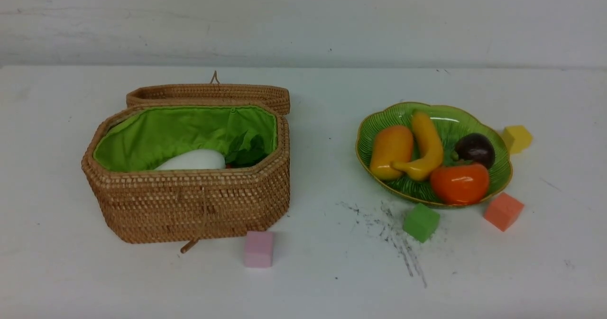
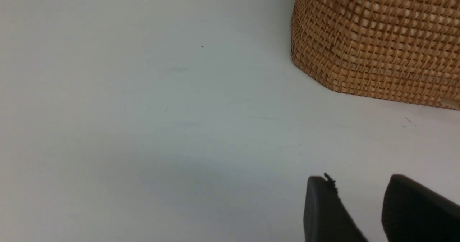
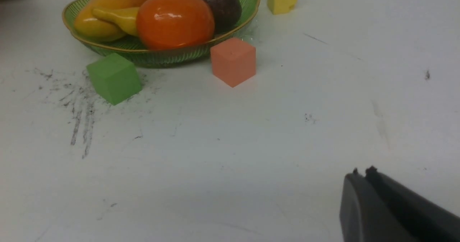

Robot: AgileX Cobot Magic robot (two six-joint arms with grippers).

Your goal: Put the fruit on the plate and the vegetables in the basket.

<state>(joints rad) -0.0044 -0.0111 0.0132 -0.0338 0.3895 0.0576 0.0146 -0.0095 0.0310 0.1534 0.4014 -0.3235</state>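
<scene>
The green plate [image 1: 500, 179] at the right holds the mango [image 1: 391, 150], the banana [image 1: 427, 146], the dark purple fruit [image 1: 475, 150] and the orange-red fruit [image 1: 459, 183]. At the left the woven basket [image 1: 189, 200] stands with its lid [image 1: 208, 94] folded back. Inside it show a white eggplant [image 1: 192, 160] and green leaves [image 1: 246, 148]. Neither arm shows in the front view. My left gripper [image 2: 359, 184] is open and empty over bare table near the basket's wall [image 2: 377, 40]. My right gripper [image 3: 361, 173] is shut, empty, well short of the plate [image 3: 161, 55].
Foam cubes lie around: pink [image 1: 258, 249] in front of the basket, green [image 1: 421, 222] and salmon [image 1: 503, 211] by the plate's front, yellow [image 1: 517, 139] at its right. Dark scuff marks [image 1: 393, 238] streak the white table between basket and plate.
</scene>
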